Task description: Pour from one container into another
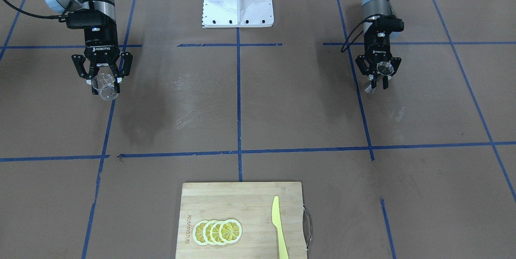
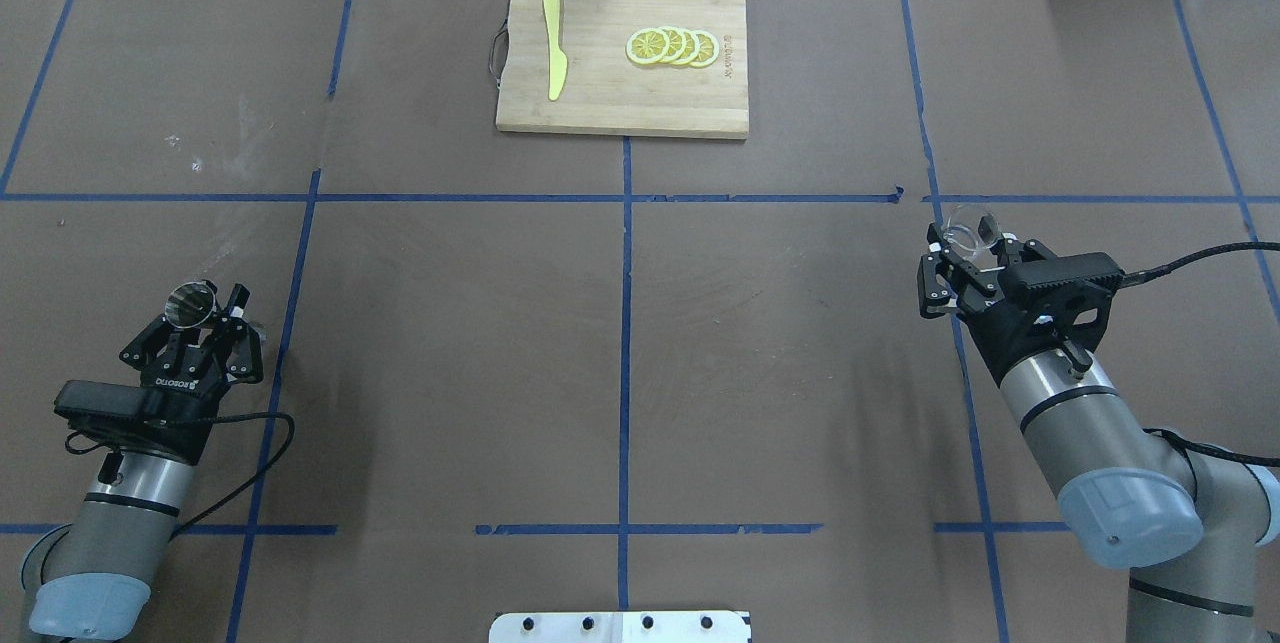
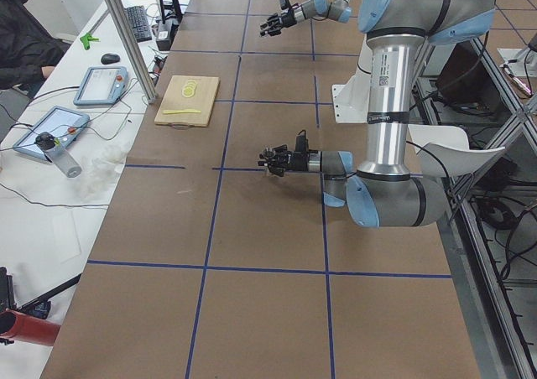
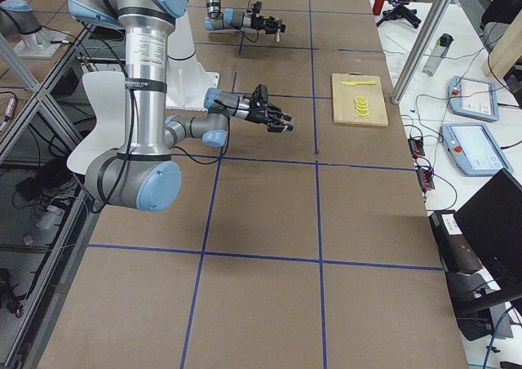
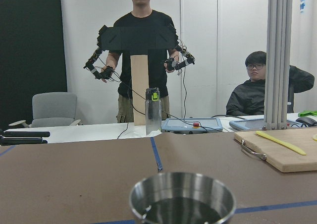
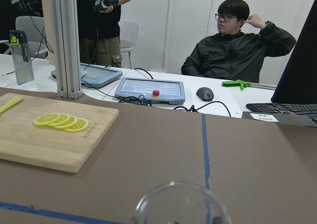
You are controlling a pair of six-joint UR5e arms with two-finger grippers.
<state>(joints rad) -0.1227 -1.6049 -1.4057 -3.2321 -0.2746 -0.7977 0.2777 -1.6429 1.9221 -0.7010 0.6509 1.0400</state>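
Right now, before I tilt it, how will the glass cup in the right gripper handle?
The glass cup looks smooth and clear, so it may slip or pivot in the right gripper. Likely rigid but brittle: squeezing harder risks cracking. Round walls suggest it would roll if dropped.

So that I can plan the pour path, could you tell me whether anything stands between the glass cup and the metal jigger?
Nothing visible does. The right gripper holds the glass cup and the left gripper holds the jigger, with only bare table between them. The cutting board lies at the far edge, off that line.
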